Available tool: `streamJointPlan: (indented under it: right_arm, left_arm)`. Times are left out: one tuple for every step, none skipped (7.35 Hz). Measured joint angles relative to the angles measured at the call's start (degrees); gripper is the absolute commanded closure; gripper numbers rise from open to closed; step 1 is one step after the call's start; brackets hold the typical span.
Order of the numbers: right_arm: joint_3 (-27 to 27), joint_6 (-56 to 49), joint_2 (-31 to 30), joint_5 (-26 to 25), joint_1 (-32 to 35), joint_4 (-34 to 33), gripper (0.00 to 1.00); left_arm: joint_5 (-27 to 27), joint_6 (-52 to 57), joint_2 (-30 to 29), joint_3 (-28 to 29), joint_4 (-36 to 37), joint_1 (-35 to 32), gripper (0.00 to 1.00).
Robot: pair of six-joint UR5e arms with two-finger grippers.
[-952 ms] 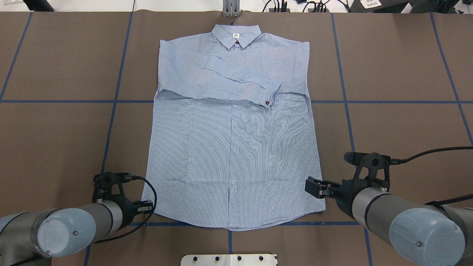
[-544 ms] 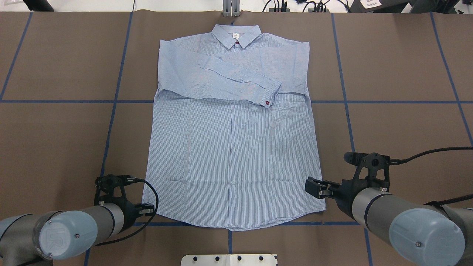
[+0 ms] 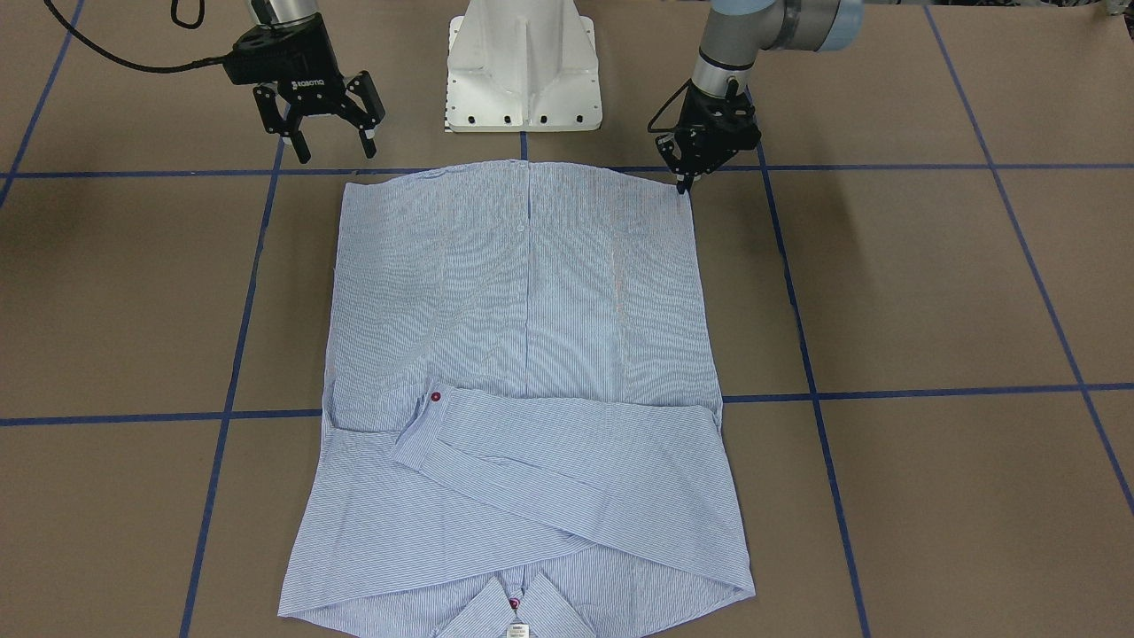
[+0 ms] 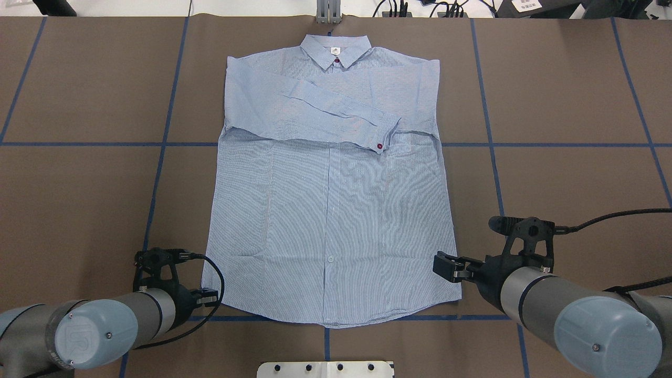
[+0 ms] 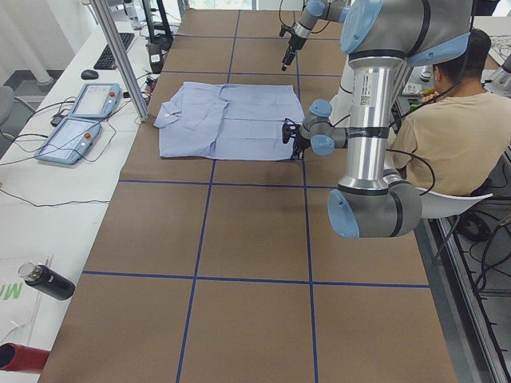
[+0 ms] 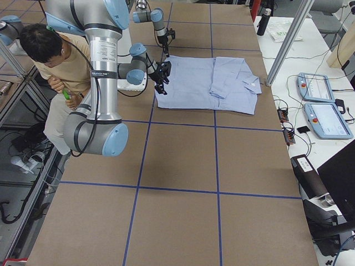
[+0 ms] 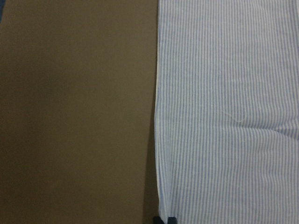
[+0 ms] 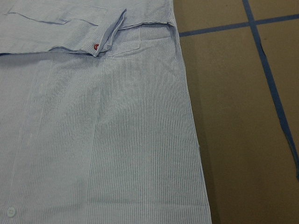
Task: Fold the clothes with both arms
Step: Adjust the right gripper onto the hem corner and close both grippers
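Observation:
The pinstriped shirt (image 4: pixel 331 210) lies flat and face up on the brown table, collar at the far side, with both sleeves folded across the chest. My left gripper (image 4: pixel 209 297) (image 3: pixel 685 183) is down at the near left hem corner. Its fingertips (image 7: pixel 171 219) stand close together on the shirt's (image 7: pixel 224 116) edge, shut on the fabric. My right gripper (image 4: pixel 446 266) (image 3: pixel 335 151) hovers open well above the near right hem corner, nothing between its fingers. The right wrist view shows the shirt's (image 8: pixel 93 140) right side and a red-buttoned cuff.
The white pedestal base (image 3: pixel 523 71) stands on the near side of the hem. Blue tape lines (image 4: pixel 163 136) cross the table. A seated person (image 5: pixel 447 120) is beside the robot. Control pendants (image 6: pixel 321 105) and a bottle (image 5: pixel 48 281) lie on the side benches.
My left gripper has shifted slightly toward the table's near edge at the hem corner. The right gripper and the shirt have not moved.

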Motion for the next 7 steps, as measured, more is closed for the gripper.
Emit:
streamJointPlan:
  right_arm:
    - [-0.5, 0.0, -1.9, 0.0, -0.3, 3.3, 0.01]
    - [-1.0, 0.0, -4.9, -0.3, -0.8, 7.7, 0.02]
    - [-1.9, 0.7, -7.6, -1.3, -1.5, 11.4, 0.02]
    - [-3.1, 2.2, -8.8, -3.1, -2.7, 13.0, 0.07]
    - [-4.4, 3.9, -9.3, -5.2, -4.0, 13.6, 0.22]
    - [-5.7, 5.6, -9.4, -6.9, -5.3, 13.8, 0.36]
    - [-6.6, 7.8, -9.3, -8.1, -6.3, 13.9, 0.47]
  left_arm:
    - [0.0, -0.2, -0.1, -0.1, 0.0, 0.0, 1.00]
    - [0.0, -0.3, -0.3, -0.1, 0.0, 0.0, 1.00]
    - [0.1, -0.4, -0.4, -0.2, -0.1, 0.0, 1.00]
    - [0.1, -0.5, -0.5, -0.3, -0.2, 0.0, 1.00]
    - [0.3, -0.7, -0.6, -0.6, -0.2, 0.0, 1.00]
    - [0.9, -1.2, -0.6, -0.9, -0.3, 0.0, 1.00]
    - [1.8, -1.7, -0.6, -1.3, -0.4, 0.0, 1.00]
